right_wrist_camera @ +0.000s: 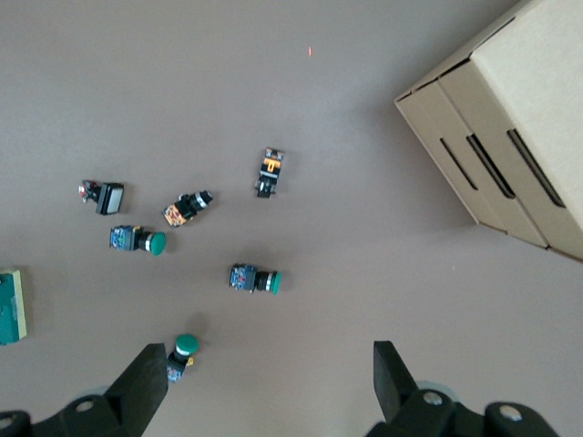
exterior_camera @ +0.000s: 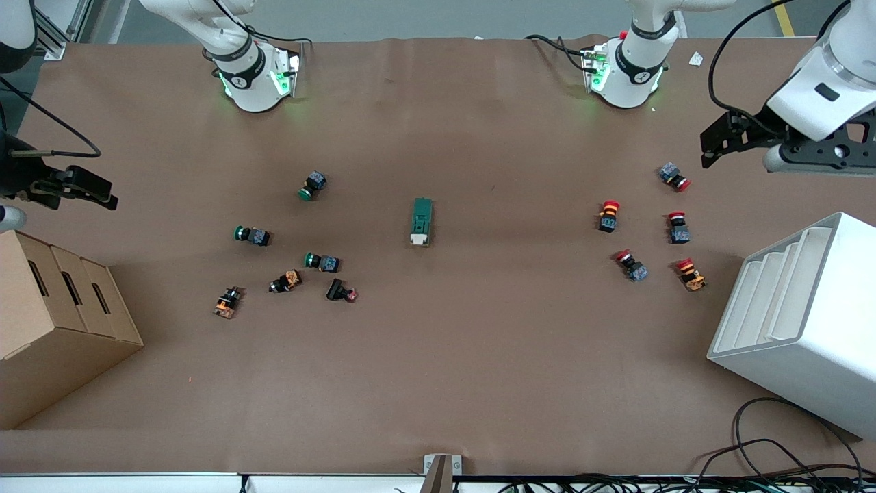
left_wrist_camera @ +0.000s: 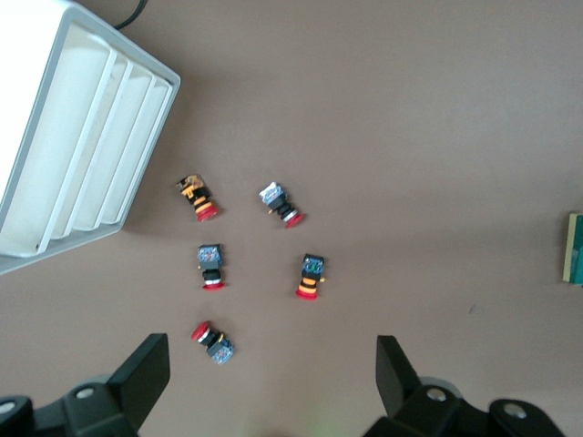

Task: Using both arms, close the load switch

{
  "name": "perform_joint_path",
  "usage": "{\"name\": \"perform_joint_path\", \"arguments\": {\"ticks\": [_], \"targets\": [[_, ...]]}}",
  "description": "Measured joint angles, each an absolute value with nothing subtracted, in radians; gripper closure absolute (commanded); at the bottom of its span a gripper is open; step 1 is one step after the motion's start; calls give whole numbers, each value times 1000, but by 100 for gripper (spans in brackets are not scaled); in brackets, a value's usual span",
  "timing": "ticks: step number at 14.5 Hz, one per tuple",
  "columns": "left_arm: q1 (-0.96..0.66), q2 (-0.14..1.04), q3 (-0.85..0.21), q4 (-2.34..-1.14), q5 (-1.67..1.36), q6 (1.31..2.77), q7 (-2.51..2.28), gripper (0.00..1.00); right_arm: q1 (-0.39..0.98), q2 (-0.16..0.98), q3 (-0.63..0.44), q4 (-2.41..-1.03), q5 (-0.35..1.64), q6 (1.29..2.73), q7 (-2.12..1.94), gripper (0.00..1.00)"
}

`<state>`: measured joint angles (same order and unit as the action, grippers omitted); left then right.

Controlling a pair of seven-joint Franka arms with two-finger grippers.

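The load switch is a dark green block with a cream tab at the end nearer the front camera. It lies alone at the middle of the table, and shows at the frame edge in both wrist views. My left gripper hangs open and empty over the left arm's end of the table, above the red-capped buttons; its fingers are spread wide. My right gripper hangs open and empty over the right arm's end, near the green-capped buttons, its fingers also wide apart.
Several red-capped buttons lie toward the left arm's end, beside a white tiered rack. Green-capped and other buttons are scattered toward the right arm's end, near a cardboard box. Cables trail along the table's edge nearest the front camera.
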<state>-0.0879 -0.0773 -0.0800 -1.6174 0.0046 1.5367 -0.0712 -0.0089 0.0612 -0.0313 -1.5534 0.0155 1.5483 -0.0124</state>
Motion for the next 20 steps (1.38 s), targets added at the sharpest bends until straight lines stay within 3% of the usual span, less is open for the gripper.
{"name": "perform_joint_path", "arguments": {"ticks": [4,11,20], "targets": [[-65,-129,-80,-1672,-9,1544,-57,0,-9,62,-30,-1550,15,1472,-12,0],[-60,-117,-80,-1659,-26,1562,-57,0,-9,51,-29,-1538,18,1417,-10,0],[-60,-111,-81,-1651,-26,1537,-58,0,-9,-89,-30,-1549,18,1396,-10,0]]}}
